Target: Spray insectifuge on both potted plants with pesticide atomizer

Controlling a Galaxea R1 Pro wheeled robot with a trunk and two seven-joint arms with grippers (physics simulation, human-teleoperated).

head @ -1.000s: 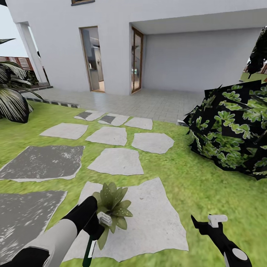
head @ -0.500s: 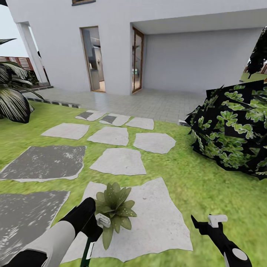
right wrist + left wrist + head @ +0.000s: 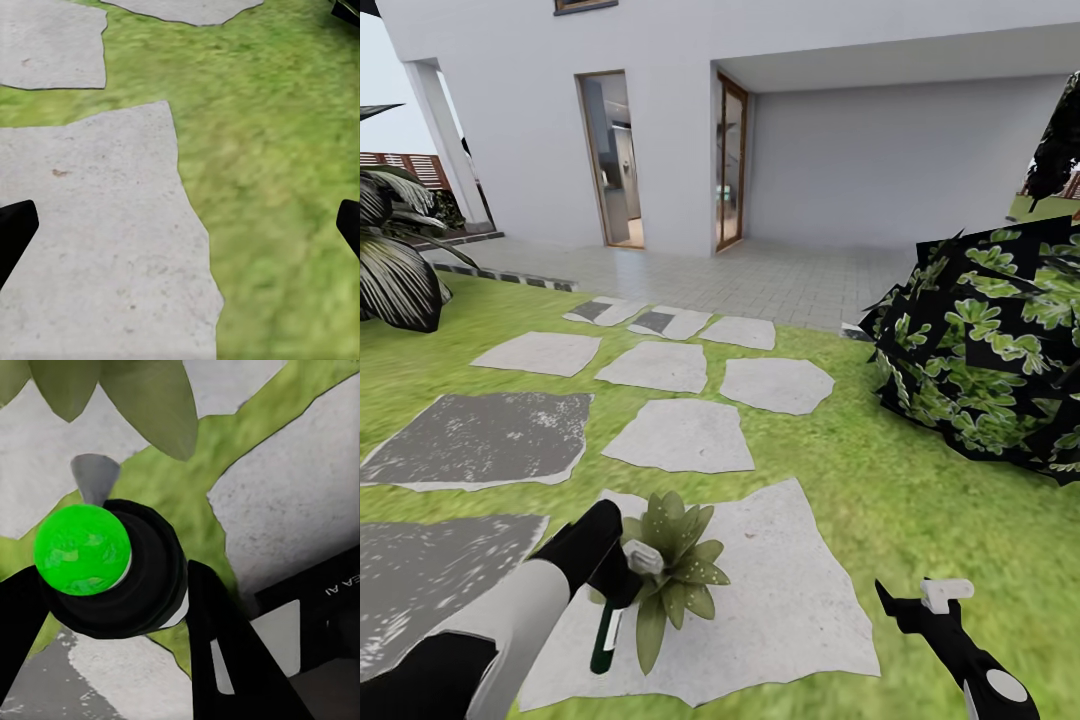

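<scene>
Far out to the left of the left pincer (image 3: 622, 578), a dark-fronded palm (image 3: 395, 270) stands at the lawn's edge, and two grey stepping stones (image 3: 480, 438) lie in the grass on that same side. The left pincer is clamped around the pesticide atomizer (image 3: 606, 632), whose dark green body hangs below the grip while its black spray head (image 3: 643, 556) sits level with the fingers. In the left wrist view the bottle's round green top knob faces the camera between the two black fingers (image 3: 225, 645). Close to the spray head, just to the right of this pincer, a potted plant (image 3: 672, 572) spreads its pale-speckled pointed leaves over a large white stone (image 3: 780, 600). Beyond it, further white stones (image 3: 678, 436) lead toward the white house (image 3: 760, 120) with its two open doorways.

Well to the right of the plant, the right pincer (image 3: 930, 607) hovers low over the grass (image 3: 920, 520), holding nothing; the right wrist view shows its fingertips (image 3: 15, 229) spread wide apart above stone and lawn. Farther away beyond this pincer stands a large broad-leaved bush (image 3: 985, 370).
</scene>
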